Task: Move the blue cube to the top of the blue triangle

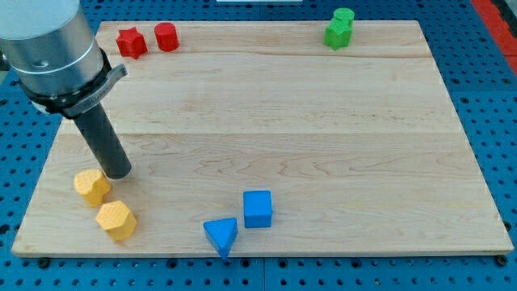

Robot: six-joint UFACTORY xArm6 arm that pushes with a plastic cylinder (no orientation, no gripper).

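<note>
Near the counter's [242,97] left edge, my tip [119,172] is sitting beside a yellow block [91,187], far from the blue cube [258,208]; no gripper is showing. The cube is lying just right of the blue triangle [220,235], slightly higher, so I am judging the pushing is not started: next my tip is needing to reach the cube's right side and nudge it left.

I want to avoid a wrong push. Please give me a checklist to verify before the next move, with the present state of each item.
1. Blue cube in view and free: ok.
2. Blue triangle in view: ok.
3. Cube already above the triangle: not ok; it sits to its upper right.
4. My tip near the cube: not ok; it is far to the view's left.
5. Tip apart from the yellow blocks: cannot tell; it is very close to the upper one.
</note>
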